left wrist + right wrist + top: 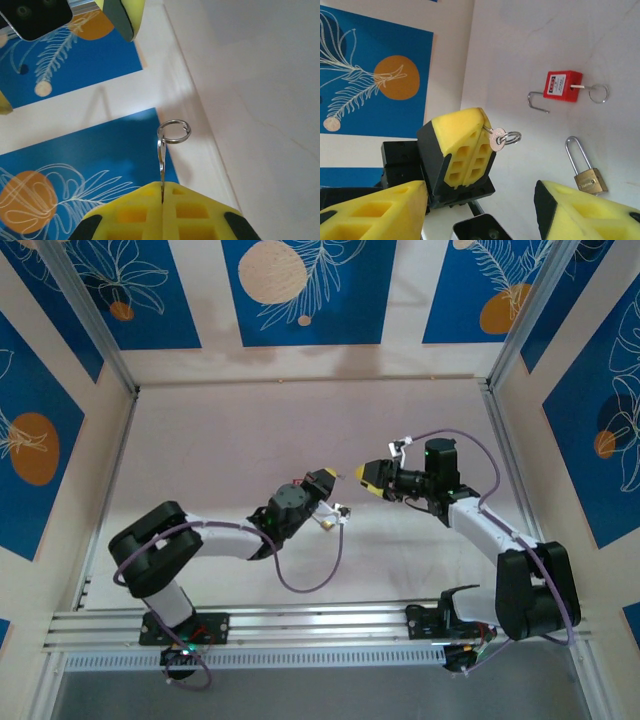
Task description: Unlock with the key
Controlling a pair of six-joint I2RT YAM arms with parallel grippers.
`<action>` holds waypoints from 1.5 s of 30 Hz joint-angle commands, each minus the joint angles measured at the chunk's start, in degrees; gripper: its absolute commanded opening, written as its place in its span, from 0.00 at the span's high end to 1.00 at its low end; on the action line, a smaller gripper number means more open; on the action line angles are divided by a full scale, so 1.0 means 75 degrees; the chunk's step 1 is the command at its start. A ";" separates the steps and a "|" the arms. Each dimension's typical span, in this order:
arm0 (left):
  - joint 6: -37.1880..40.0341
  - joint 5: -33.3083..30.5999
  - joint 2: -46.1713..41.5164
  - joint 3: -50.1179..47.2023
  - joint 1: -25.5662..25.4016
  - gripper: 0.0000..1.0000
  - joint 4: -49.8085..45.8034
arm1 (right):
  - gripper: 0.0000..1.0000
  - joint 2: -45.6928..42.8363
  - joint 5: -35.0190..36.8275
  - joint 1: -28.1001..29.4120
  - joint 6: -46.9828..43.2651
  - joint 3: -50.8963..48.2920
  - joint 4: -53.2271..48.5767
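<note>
My left fingers (163, 210) pinch the key (161, 167) by its blade; my right fingers (368, 475), spread, probably need to take its head next

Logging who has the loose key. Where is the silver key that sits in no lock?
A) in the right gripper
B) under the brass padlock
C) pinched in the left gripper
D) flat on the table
C: the left wrist view shows the key sticking out from between the shut fingers of the left gripper; the right gripper stands open.
</note>
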 commanded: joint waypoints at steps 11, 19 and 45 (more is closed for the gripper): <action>0.0447 0.0297 0.0111 -0.0635 -0.0578 1.00 0.3048 | 0.35 0.0510 -0.1328 -0.0066 0.0914 -0.0523 0.3240; 0.0324 0.0277 0.0286 -0.0753 -0.0627 1.00 0.3416 | 0.49 0.0945 -0.1845 0.0332 0.1663 -0.0394 0.4421; 0.0168 0.0069 0.0390 -0.0907 -0.0588 1.00 0.3508 | 0.82 -0.0220 -0.0871 0.0378 0.0857 -0.0481 0.2361</action>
